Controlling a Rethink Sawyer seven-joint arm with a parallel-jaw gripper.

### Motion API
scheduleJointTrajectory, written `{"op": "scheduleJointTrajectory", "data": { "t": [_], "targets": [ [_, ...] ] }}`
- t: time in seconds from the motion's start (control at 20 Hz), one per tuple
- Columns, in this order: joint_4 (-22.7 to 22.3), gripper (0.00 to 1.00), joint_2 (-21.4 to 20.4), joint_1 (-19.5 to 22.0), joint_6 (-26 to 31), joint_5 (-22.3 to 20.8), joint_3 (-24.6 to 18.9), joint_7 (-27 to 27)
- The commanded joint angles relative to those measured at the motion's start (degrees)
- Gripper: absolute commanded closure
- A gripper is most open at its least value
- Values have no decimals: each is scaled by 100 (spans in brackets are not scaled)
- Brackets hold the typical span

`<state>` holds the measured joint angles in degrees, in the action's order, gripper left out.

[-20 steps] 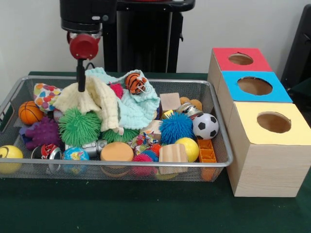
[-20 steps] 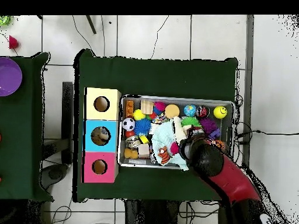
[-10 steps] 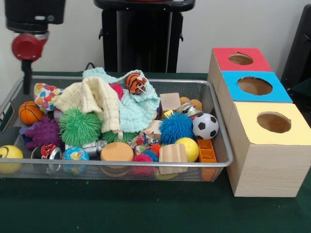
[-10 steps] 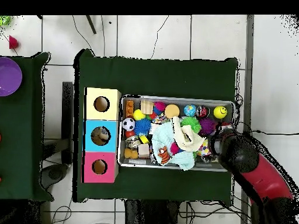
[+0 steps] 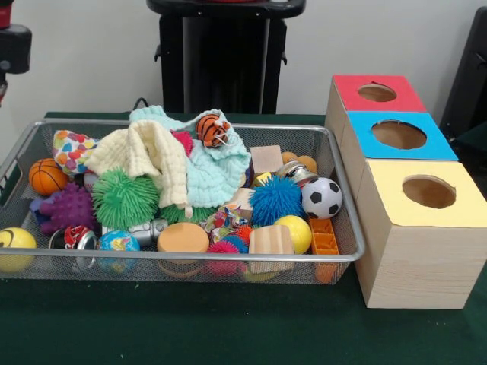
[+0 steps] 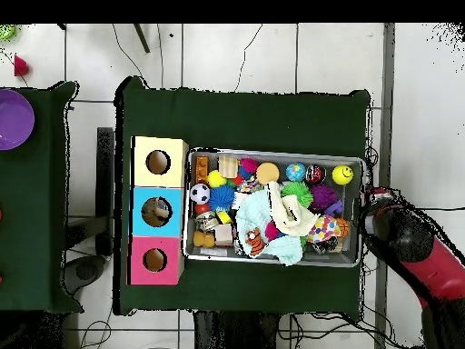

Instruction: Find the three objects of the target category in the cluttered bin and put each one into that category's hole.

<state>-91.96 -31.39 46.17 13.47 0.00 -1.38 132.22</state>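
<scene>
Here, the wire-mesh metal bin (image 5: 346, 255) lies with its long axis running left to right across the middle of the front view, packed with toys. Three wooden boxes stand in a row at its right end, receding toward the upper left: the yellow-topped box (image 5: 456, 209) nearest, the blue-topped box (image 5: 437, 148) behind it, and the red-topped box (image 5: 407, 97) farthest, each with one round hole facing up. Two cloths are heaped at the bin's upper middle: a pale yellow cloth (image 5: 148, 152) draped over a mint green cloth (image 5: 221, 171). Four spiky rubber balls show clearly: the green spiky ball (image 5: 124, 199), the blue spiky ball (image 5: 275, 199), the purple spiky ball (image 5: 67, 207), and a small pink spiky ball (image 5: 223, 248). One soccer ball (image 5: 322, 198), one small basketball (image 5: 47, 176) and one yellow smiley ball (image 5: 14, 245) sit among them. The red and black arm (image 6: 422, 254) is outside the bin at the overhead view's right side; its gripper's state cannot be told.
</scene>
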Motion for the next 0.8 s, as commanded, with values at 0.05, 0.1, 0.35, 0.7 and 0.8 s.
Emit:
{"op": "scheduleJointTrajectory", "data": {
  "t": [0.05, 0.1, 0.35, 0.7, 0.8],
  "targets": [
    [606, 0, 694, 108, 680, -523, -945, -940],
    [622, 0, 697, 101, 736, -535, -951, -901],
    [721, 0, 517, -58, 922, -714, -809, -821],
    [957, 0, 253, -183, 1487, -854, -712, -833],
    [967, 0, 244, -180, 1520, -881, -733, -795]
  ]
}}
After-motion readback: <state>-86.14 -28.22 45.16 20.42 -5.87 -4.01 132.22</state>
